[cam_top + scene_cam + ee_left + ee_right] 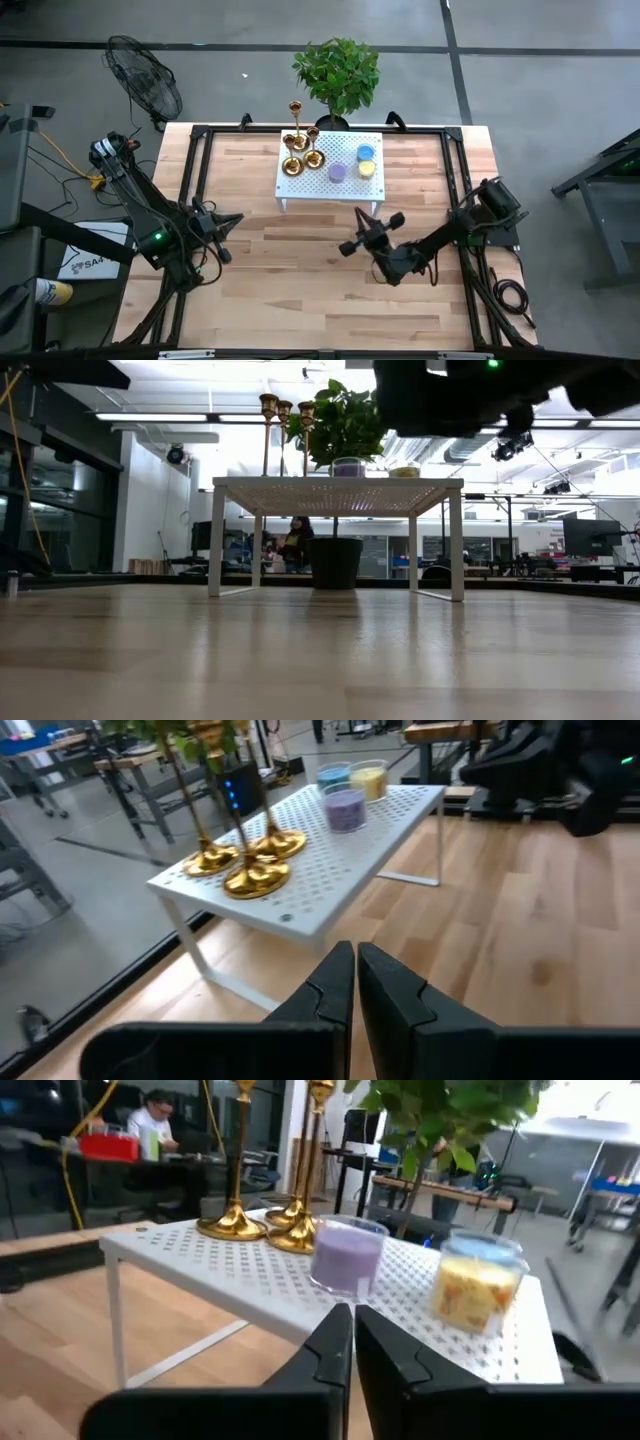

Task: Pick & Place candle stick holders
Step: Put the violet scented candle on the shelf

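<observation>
Three gold candle stick holders (300, 150) stand upright on their round bases at the left part of a small white perforated rack (300, 190) at the table's far middle. They also show in the left wrist view (250, 875), the right wrist view (235, 1225) and the low view (285, 420). My left gripper (236, 218) is shut and empty above the table, left of and nearer than the rack (330, 890); it also shows in the left wrist view (356, 960). My right gripper (362, 216) is shut and empty just near of the rack's right part, and also shows in the right wrist view (353, 1320).
A purple candle (337, 171), a blue one (365, 153) and a yellow one (366, 168) sit on the rack's right part. A potted plant (338, 72) stands behind the rack. Black frame rails (190, 170) run along the table's sides. Bare wood lies near of the rack.
</observation>
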